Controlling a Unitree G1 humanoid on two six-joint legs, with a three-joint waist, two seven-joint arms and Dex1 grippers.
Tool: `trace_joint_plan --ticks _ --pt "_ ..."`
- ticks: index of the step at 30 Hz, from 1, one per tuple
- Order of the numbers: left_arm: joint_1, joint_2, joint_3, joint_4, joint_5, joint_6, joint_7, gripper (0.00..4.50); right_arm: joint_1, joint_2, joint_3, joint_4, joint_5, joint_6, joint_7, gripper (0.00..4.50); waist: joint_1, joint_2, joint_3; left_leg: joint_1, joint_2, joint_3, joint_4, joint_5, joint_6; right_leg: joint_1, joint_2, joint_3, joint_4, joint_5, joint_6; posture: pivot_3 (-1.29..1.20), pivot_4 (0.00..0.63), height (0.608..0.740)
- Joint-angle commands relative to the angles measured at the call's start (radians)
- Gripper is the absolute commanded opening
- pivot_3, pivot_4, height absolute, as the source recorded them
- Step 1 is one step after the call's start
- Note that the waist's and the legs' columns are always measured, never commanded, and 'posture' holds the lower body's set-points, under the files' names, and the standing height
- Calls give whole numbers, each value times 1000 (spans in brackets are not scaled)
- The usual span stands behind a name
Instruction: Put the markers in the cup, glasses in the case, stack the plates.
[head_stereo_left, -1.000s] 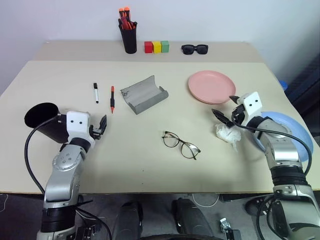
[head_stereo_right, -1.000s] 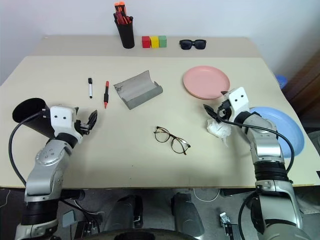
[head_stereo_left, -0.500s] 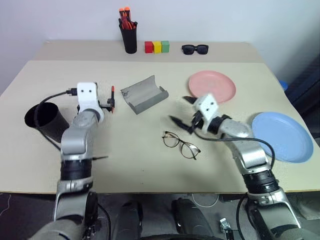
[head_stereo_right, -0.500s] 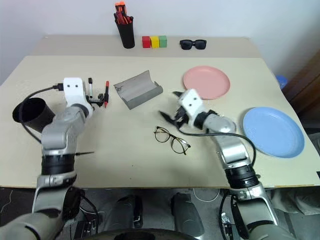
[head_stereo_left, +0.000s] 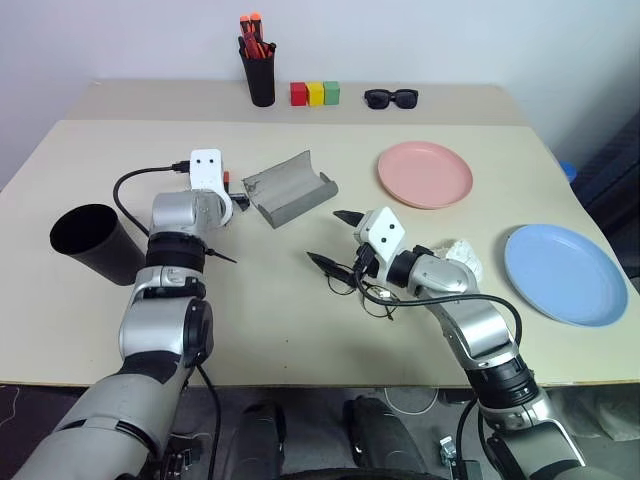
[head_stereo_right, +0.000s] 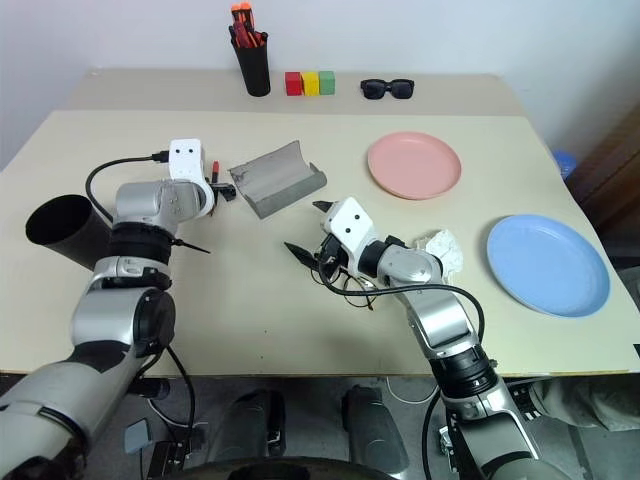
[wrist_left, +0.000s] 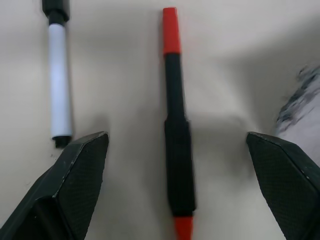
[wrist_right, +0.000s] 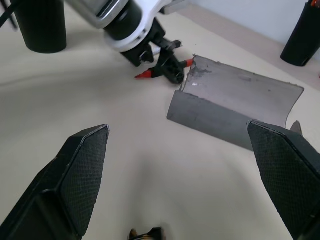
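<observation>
On the beige bench (head_stereo_left: 300, 330), the right pincer (head_stereo_left: 334, 240) hovers with its fingers spread wide above the black wire-framed round-lens glasses (head_stereo_left: 372, 297), gripping nothing. Farther back, the left pincer (wrist_left: 177, 150) is spread apart astride the red-orange marker with black barrel (wrist_left: 175, 135); the white marker with black ends (wrist_left: 59, 80) lies just beside it. The grey felt case (head_stereo_left: 288, 187) lies open nearby.

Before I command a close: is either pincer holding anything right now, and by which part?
Nothing is held. The left pincer stands open astride the red-orange marker, not gripping it. The right pincer hangs open over the glasses.
</observation>
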Motion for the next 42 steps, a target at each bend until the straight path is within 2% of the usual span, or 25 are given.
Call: trace_joint_plan --ticks 1,5,10,13,18,23,26,30,33,37,42 --pt "-55 5 28 78 -22 10 -5 4491 -3 6 -7 -53 -3 1 -18 4500 0 0 0 0 0 0 0 0 0 0 0 0 0 0 0 0 150 725" --pt "-80 6 38 127 -19 28 13 2660 4 9 -3 -53 -8 -1 -27 4500 2 0 0 0 0 0 0 0 0 0 0 0 0 0 0 0 150 725" --pt "-84 1 56 124 -26 9 29 39 2 13 -5 -49 -2 7 -32 4500 18 0 0 0 0 0 0 0 0 0 0 0 0 0 0 0 150 725" --pt "-51 -14 54 19 -22 -140 39 10 2 22 -17 -42 35 37 -17 4500 22 0 0 0 0 0 0 0 0 0 0 0 0 0 0 0 150 725" --pt "47 -15 26 -279 -9 -414 15 10 3 43 -33 -13 76 44 -11 4500 19 -1 0 -1 0 0 0 0 -1 -1 0 0 0 0 0 0 150 725" --pt "208 24 99 -712 -30 -600 18 10 -21 78 -27 35 73 14 -15 4500 13 0 0 0 1 1 -1 1 -1 -1 0 1 0 0 0 0 150 725" --pt "309 65 122 -888 30 -622 73 10 -37 102 -29 56 79 2 -10 4500 14 0 0 1 1 2 -1 1 -2 -1 0 1 1 0 0 0 150 725" --pt "518 115 152 -1130 134 -604 116 10 -65 127 -26 91 95 -9 12 4500 18 0 0 1 1 2 0 1 -2 -1 0 1 1 0 0 0 150 725" --pt "656 88 181 -1249 172 -582 153 10 -83 136 -15 119 97 -22 37 4500 26 -2 -2 0 1 1 0 1 -2 0 -1 0 1 0 0 0 150 725" --pt "788 37 188 -1322 203 -586 183 10 -103 147 -7 143 100 -35 60 4500 23 -4 -3 0 1 1 1 1 -1 1 -1 0 1 0 0 0 150 725" --pt "877 -15 170 -1315 232 -629 200 10 -115 158 -8 147 100 -36 70 4500 18 -4 -2 1 1 0 1 1 -1 1 0 0 1 0 0 0 150 725"
